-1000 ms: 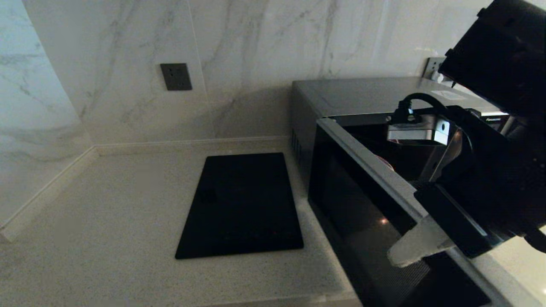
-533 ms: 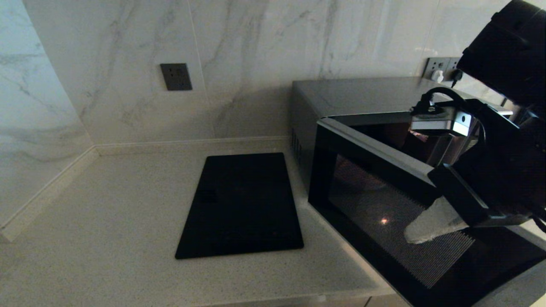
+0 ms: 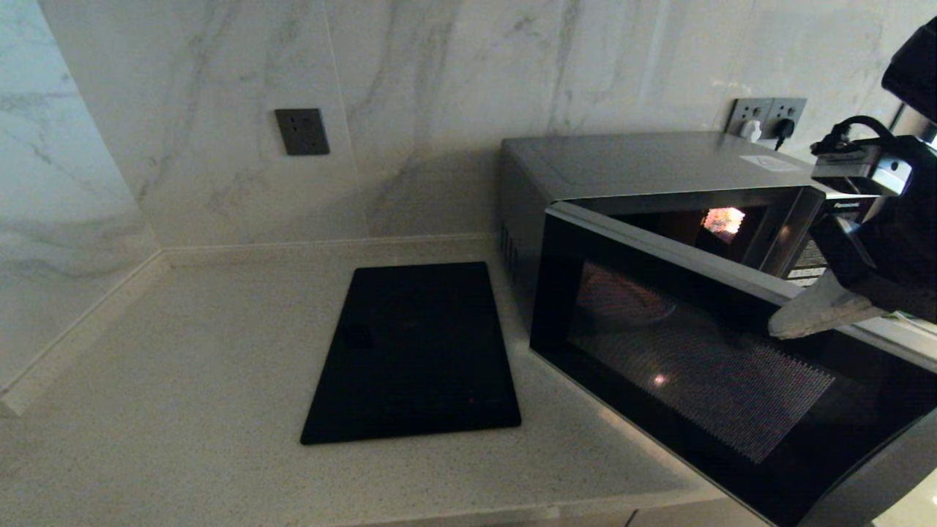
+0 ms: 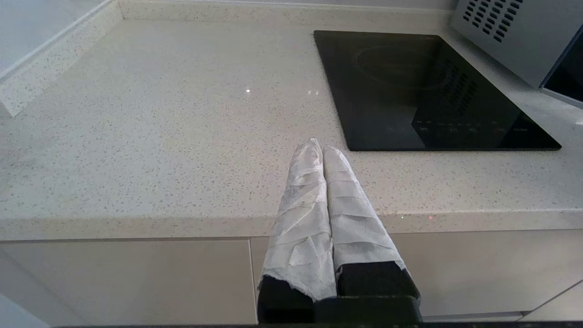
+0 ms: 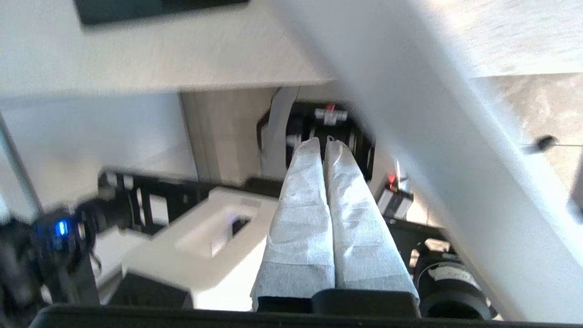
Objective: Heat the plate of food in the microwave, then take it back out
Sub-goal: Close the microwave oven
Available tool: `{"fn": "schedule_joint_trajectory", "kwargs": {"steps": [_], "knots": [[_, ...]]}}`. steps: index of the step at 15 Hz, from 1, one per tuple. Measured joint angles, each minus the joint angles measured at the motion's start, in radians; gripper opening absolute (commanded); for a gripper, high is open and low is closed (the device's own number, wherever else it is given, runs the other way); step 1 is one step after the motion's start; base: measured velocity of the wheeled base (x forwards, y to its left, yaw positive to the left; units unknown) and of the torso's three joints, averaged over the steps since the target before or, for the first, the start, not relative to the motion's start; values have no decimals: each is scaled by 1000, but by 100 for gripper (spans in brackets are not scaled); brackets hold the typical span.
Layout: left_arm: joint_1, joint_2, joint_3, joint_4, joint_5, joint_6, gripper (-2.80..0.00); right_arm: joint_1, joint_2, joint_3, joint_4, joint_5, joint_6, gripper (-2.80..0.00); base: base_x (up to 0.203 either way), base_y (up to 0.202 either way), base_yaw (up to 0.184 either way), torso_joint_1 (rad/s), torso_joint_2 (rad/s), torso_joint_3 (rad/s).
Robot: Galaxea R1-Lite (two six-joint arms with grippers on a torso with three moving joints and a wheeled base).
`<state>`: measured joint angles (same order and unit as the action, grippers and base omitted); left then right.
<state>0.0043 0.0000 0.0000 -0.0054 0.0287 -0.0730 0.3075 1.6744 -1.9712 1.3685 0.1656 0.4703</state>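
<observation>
At door's outer edge, right tool [image 3: 787, 327], fingers together, touches microwave [image 3: 659, 351] door; push flat and steady until it latches.

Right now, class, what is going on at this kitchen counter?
The right gripper, jaws shut on nothing, is at the top edge of the dark glass door of the silver-grey microwave; the door stands part-open and the oven's inside is lit. The left gripper, also shut, idles before the speckled counter, near the flat black glass cooktop.

dim head view, blurred right wrist
</observation>
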Motion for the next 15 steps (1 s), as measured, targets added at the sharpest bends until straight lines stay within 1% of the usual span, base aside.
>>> {"fn": "schedule_joint_trajectory", "kwargs": {"steps": [3, 8, 12, 15], "knots": [[0, 0, 0, 0, 0, 0, -280, -47, -5, -7, -15, -49, 0, -280, 0, 0, 0, 0, 0, 0], [0, 0, 0, 0, 0, 0, -280, -61, -7, -7, -20, -123, 1, -280, 0, 0, 0, 0, 0, 0], [0, 0, 0, 0, 0, 0, -280, -115, 16, -7, -91, -184, 3, -280, 0, 0, 0, 0, 0, 0], [0, 0, 0, 0, 0, 0, -280, -171, 44, -7, -186, -223, 2, -280, 0, 0, 0, 0, 0, 0]]}}
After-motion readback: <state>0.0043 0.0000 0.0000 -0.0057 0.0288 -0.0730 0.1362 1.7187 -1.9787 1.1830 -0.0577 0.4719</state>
